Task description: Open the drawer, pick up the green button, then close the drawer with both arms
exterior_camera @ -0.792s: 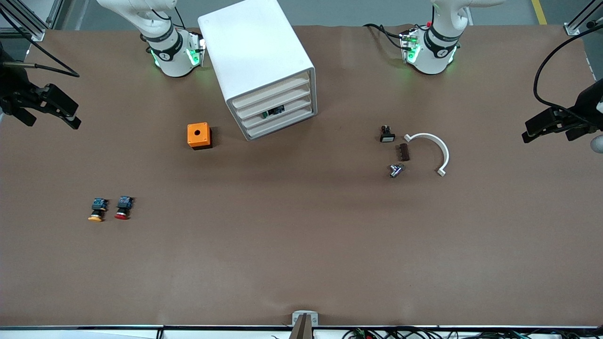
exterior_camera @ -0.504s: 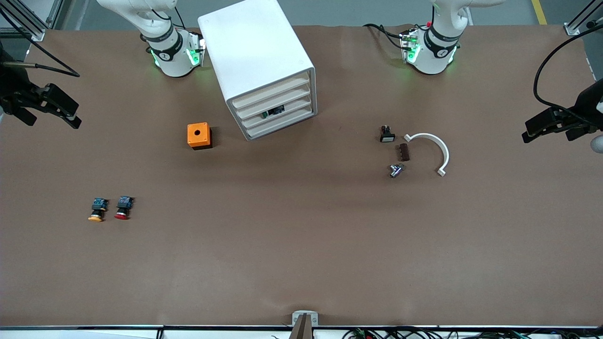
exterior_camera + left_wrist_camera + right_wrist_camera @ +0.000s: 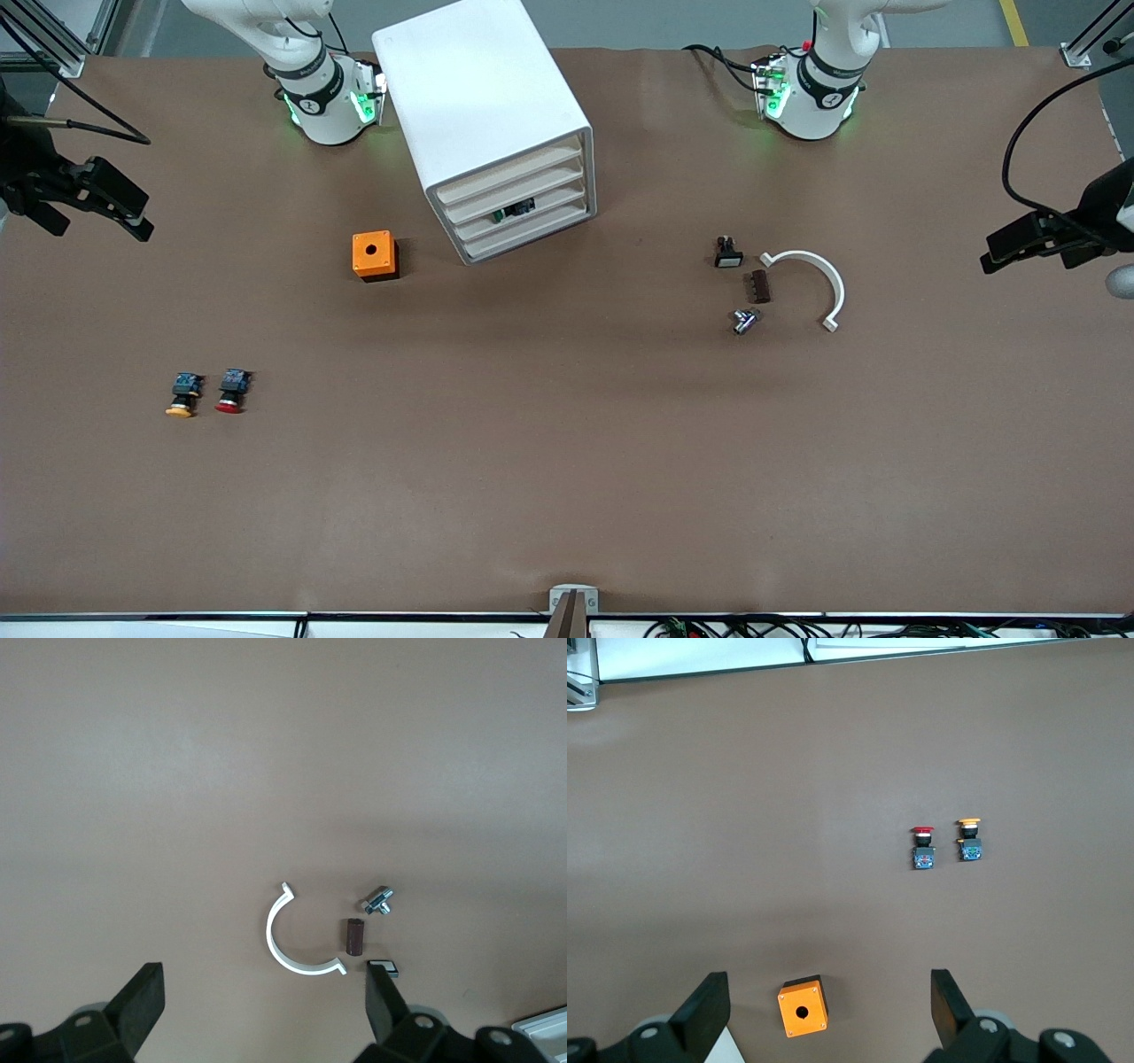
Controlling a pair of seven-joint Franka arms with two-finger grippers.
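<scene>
The white cabinet (image 3: 483, 106) stands between the two arm bases, with all four drawers shut. Through the front of the third drawer from the top (image 3: 554, 204) a small dark and green part shows, the button (image 3: 514, 211). My left gripper (image 3: 990, 250) hangs open and empty over the left arm's end of the table; its wrist view (image 3: 266, 1010) looks down on the white curved clip, the brown block, the metal bolt and the small black part. My right gripper (image 3: 137, 217) hangs open and empty over the right arm's end; in its wrist view (image 3: 828, 1010) it is above the orange box (image 3: 803, 1007).
The orange box with a hole (image 3: 374, 255) sits beside the cabinet. A yellow-capped button (image 3: 182, 395) and a red-capped button (image 3: 232, 391) lie toward the right arm's end. A white curved clip (image 3: 815, 279), a brown block (image 3: 759, 286), a metal bolt (image 3: 744, 320) and a small black part (image 3: 727, 252) lie toward the left arm's end.
The left gripper has shifted slightly at the table's end. The right gripper has barely moved. Nothing on the table has moved.
</scene>
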